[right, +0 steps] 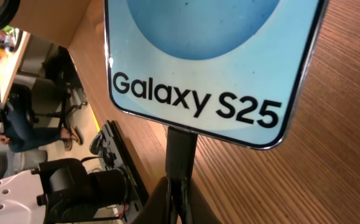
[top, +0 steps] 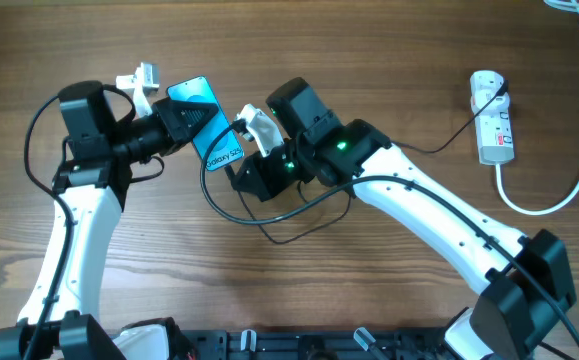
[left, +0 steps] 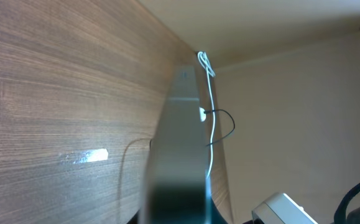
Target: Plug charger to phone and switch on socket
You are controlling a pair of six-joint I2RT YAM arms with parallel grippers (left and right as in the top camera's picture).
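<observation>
The phone [top: 209,125] has a turquoise screen and is held above the table, tilted, with my left gripper [top: 184,118] shut on its upper end. The left wrist view shows the phone [left: 178,143] edge-on, running up from the jaws. In the right wrist view its lower end [right: 211,56] reads "Galaxy S25". The charger's black connector [right: 181,152] sits against that bottom edge. My right gripper [right: 181,199] pinches the connector from below, and in the overhead view it [top: 239,166] is just under the phone. The black cable [top: 289,232] loops over the table to the white socket [top: 493,118].
The socket's thick white lead [top: 569,190] curves along the right side of the table. The socket [left: 201,114] also shows far off in the left wrist view. The arms' base rail [top: 269,345] lines the front edge. The two arms are close together at centre left.
</observation>
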